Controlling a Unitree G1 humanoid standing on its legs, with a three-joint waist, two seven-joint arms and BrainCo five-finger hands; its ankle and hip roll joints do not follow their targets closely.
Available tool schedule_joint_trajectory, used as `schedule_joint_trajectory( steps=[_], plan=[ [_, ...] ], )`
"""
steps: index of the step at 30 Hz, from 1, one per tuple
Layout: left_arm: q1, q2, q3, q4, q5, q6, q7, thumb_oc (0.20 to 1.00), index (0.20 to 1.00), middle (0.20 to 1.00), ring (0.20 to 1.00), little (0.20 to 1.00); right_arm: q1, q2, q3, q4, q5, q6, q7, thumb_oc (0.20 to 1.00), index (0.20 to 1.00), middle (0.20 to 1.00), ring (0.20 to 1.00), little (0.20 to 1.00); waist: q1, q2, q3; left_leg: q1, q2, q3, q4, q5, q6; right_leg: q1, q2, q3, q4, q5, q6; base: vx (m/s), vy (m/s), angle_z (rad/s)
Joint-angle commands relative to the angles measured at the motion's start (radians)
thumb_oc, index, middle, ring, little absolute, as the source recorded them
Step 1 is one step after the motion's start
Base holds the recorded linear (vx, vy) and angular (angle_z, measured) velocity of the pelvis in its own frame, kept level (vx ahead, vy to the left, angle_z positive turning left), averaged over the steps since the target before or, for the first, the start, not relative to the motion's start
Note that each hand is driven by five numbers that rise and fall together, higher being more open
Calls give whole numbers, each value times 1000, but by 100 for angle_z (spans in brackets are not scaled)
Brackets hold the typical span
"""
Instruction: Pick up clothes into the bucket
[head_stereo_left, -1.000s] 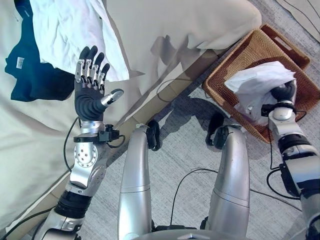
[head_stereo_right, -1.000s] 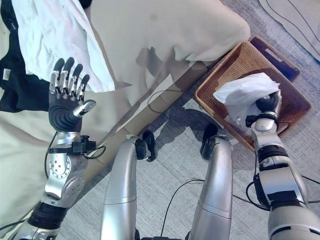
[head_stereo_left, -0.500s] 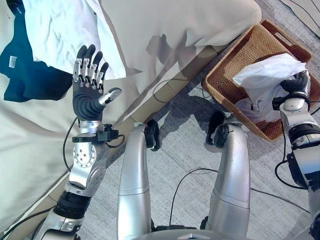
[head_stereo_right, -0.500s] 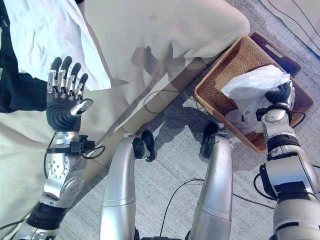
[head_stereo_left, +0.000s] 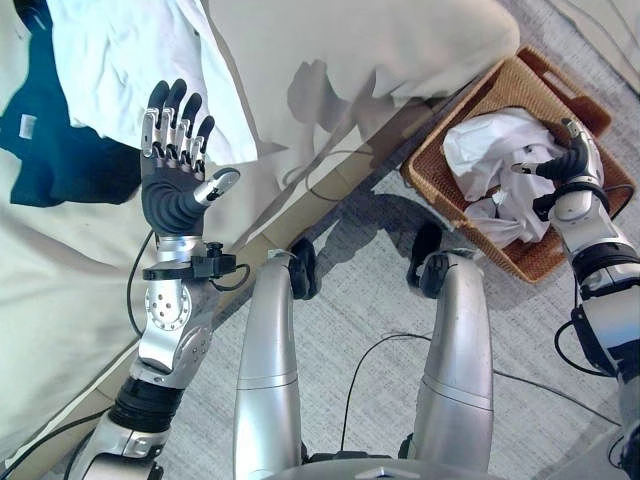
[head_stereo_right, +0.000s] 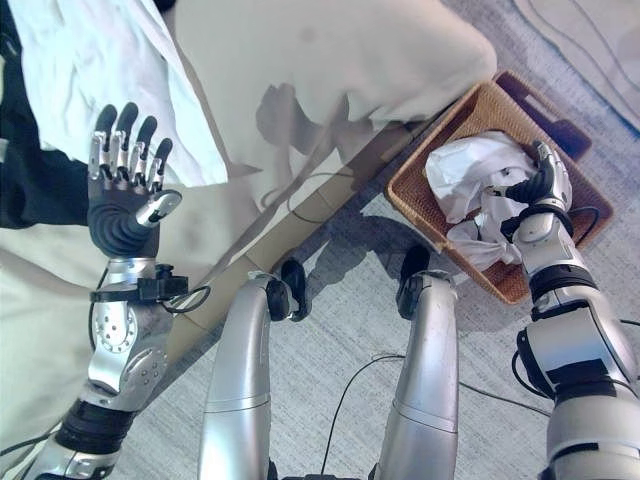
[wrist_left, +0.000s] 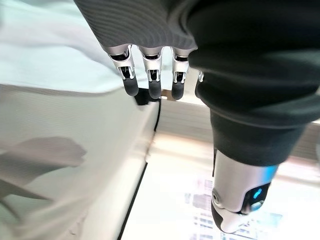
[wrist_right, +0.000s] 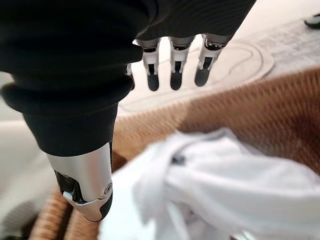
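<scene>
The left arm reaches forward, forearm roughly level, its left hand (head_stereo_left: 175, 165) raised with fingers (head_stereo_left: 172, 125) straight and together, the thumb angled out to the side. The right arm reaches forward on the robot's right; the right hand (head_stereo_right: 541, 180) is spread, fingers (wrist_right: 174, 67) extended and relaxed, thumb apart, holding nothing.

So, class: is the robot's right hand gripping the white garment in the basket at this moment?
No. The right hand is open above the wicker basket, fingers straight, and the white garment lies loose in it.
</scene>
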Motion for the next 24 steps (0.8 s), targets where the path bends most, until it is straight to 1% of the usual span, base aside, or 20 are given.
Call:
schedule_joint_trajectory(
  steps=[1,3,6,9,10,12,13,14,15,16,17,19,20,21,22,23,24],
  plan=[
    [12,-37,51,-23,-12,-52,-28,1000,1000,1000,1000,1000,70,5,47,28,-28,-8,25,1000,1000,1000,1000,1000,5,-1,-97,36,-30,-19,-120,46,-5,88,16,8,-87,0,18,-79,-9,-4],
    [-5,-45,51,2,-7,-52,-32,1000,1000,1000,1000,1000,99,12,10,18,-6,-16,12,1000,1000,1000,1000,1000,4,-9,-101,112,-31,-15,-211,76,-12,173,9,-19,-177,30,28,-93,-22,-1],
    [-24,-52,51,43,9,-55,-28,1000,1000,1000,1000,1000,146,40,-45,-51,39,-49,-14,1000,1000,1000,1000,1000,-1,-18,-99,200,-30,-10,-315,115,-24,267,5,-49,-271,66,43,-54,-13,5],
    [-29,-54,58,78,46,-55,-11,1000,1000,1000,1000,1000,236,70,-107,-188,58,-84,-51,1000,1000,1000,1000,1000,-8,-27,-91,302,-32,-21,-440,161,-29,377,-6,-81,-388,108,60,-52,-23,8],
    [-34,-52,63,106,73,-53,7,1000,1000,1000,1000,1000,277,91,-131,-256,60,-96,-63,1000,1000,1000,1000,1000,-12,-32,-88,328,-36,-18,-498,216,-24,407,-12,-97,-447,159,57,-82,-9,6],
    [-44,-54,58,159,130,-46,38,1000,1000,1000,1000,1000,366,147,-197,-362,94,-128,-83,1000,1000,1000,1000,1000,-17,-38,-81,405,-38,-25,-588,247,-28,491,-16,-123,-535,192,68,-43,-6,10],
    [-44,-53,56,160,131,-46,39,1000,1000,1000,1000,1000,370,147,-200,-365,93,-126,-83,1000,1000,1000,1000,1000,-17,-39,-79,411,-39,-26,-595,251,-28,498,-17,-125,-541,195,68,26,-21,19],
    [-56,-60,45,250,182,-33,68,1000,1000,1000,1000,1000,466,241,-256,-488,181,-177,-68,1000,1000,1000,1000,1000,-23,-44,-81,492,-39,-36,-686,285,-36,589,-19,-153,-633,229,76,22,-19,18],
    [-56,-59,43,251,184,-33,69,1000,1000,1000,1000,1000,469,241,-258,-492,180,-176,-68,1000,1000,1000,1000,1000,-22,-45,-77,501,-40,-37,-693,288,-36,599,-19,-155,-639,231,76,76,-37,23],
    [-52,-53,37,305,224,-21,64,1000,1000,1000,1000,1000,541,297,-275,-555,214,-196,-37,1000,1000,1000,1000,1000,-22,-52,-79,574,-42,-49,-754,306,-39,680,-19,-179,-706,256,83,82,-20,15],
    [-51,-55,31,335,232,-16,68,1000,1000,1000,1000,1000,574,339,-276,-587,254,-211,-19,1000,1000,1000,1000,1000,-22,-58,-80,623,-41,-52,-797,322,-42,737,-21,-191,-753,274,88,129,-18,21],
    [-38,-36,38,380,295,1,73,1000,1000,1000,1000,1000,636,376,-269,-632,270,-210,23,1000,1000,1000,1000,1000,-18,-68,-84,707,-37,-57,-863,341,-44,829,-22,-219,-821,296,97,100,4,18],
    [-37,-36,38,380,295,1,73,1000,1000,1000,1000,1000,638,377,-270,-633,269,-209,22,1000,1000,1000,1000,1000,-18,-68,-81,713,-37,-57,-866,342,-44,835,-22,-220,-824,298,97,117,6,11],
    [-19,-27,46,414,361,26,96,1000,1000,1000,1000,1000,686,410,-257,-681,303,-215,53,1000,1000,1000,1000,1000,-16,-82,-88,780,-35,-58,-916,355,-45,912,-27,-238,-883,317,105,129,22,8],
    [-10,-15,49,440,441,48,126,1000,1000,1000,1000,1000,706,430,-245,-695,327,-221,74,1000,1000,1000,1000,1000,-13,-87,-95,819,-32,-61,-947,361,-49,956,-28,-246,-916,327,110,130,22,9],
    [-10,-15,48,440,442,49,128,1000,1000,1000,1000,1000,706,430,-245,-695,327,-221,75,1000,1000,1000,1000,1000,-13,-88,-92,825,-32,-61,-951,362,-49,962,-28,-248,-919,328,110,135,44,10],
    [3,-6,51,479,547,87,165,1000,1000,1000,1000,1000,740,446,-204,-733,315,-209,110,1000,1000,1000,1000,1000,-8,-98,-105,877,-30,-57,-985,370,-50,1018,-25,-258,-961,343,118,125,47,7]
  ],
)
